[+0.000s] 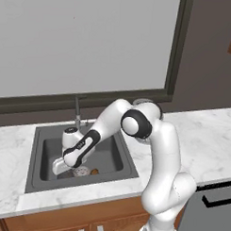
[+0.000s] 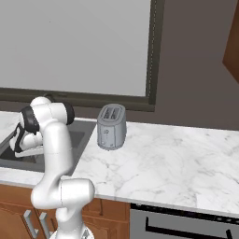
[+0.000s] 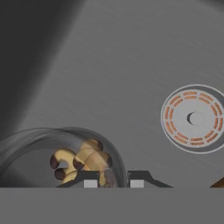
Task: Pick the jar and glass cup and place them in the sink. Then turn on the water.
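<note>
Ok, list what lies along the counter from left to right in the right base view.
sink → toaster → bare marble counter.

You're losing the jar's [image 3: 65, 164] lower part below the hand view's bottom edge, so whether the finger tips [image 3: 90, 180] are touching its glass isn't readable. In the left base view the forearm is covering part of the sink [image 1: 113, 157] floor. A brown object [image 3: 218, 183] is getting clipped at the hand view's lower right corner, unidentifiable.
</note>
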